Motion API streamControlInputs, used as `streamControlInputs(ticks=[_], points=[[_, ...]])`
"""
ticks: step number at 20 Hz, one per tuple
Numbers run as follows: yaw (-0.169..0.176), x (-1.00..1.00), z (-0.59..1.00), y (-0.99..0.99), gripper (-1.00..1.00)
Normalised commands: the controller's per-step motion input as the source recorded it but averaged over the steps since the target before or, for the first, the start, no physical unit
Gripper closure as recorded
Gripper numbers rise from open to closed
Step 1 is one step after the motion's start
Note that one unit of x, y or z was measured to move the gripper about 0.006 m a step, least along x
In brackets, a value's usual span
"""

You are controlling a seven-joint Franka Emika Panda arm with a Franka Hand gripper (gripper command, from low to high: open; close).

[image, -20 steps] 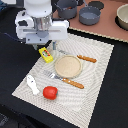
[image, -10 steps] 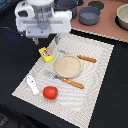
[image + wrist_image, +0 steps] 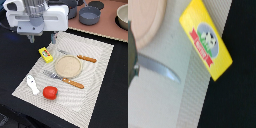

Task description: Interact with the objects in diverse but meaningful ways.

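- One yellow packet [image 3: 46, 54] with a red band and a small picture on its face [image 3: 207, 45] lies flat on the pale woven mat [image 3: 95, 85], close to the mat's edge, just below the gripper [image 3: 33, 39] in the exterior view and lying apart from it.
- The gripper hangs above the packet under the arm's white body [image 3: 35, 17]; its fingertips are partly open, and nothing is seen held in them.
- In the wrist view the packet sits at a slant, one corner reaching the dark surface [image 3: 240, 95] past the mat's edge.
- Next out from the gripper, beyond the packet, is the round tan plate [image 3: 67, 65], with a silver blade tip [image 3: 159, 69] lying between plate and packet in the wrist view.
- An orange-handled knife [image 3: 80, 57] lies on the plate's far side and an orange-handled fork [image 3: 64, 79] on its near side.
- Farther from the gripper, toward the mat's near edge, rest a white fish-like piece [image 3: 33, 85] and a red tomato [image 3: 49, 92], near each other but apart.
- Well away from the gripper, on the tan table, stands a grey pot [image 3: 90, 14].
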Motion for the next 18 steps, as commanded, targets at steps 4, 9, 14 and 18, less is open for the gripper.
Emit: streamControlInputs(ticks=[4, 9, 14, 18], points=[[-0.025, 0.43, 0.0, -0.71, -1.0], [-0.009, 0.48, 0.01, -0.75, -1.0], [0.02, 0.25, -0.01, -0.84, -1.0], [0.122, -0.07, -0.15, -0.65, -1.0]])
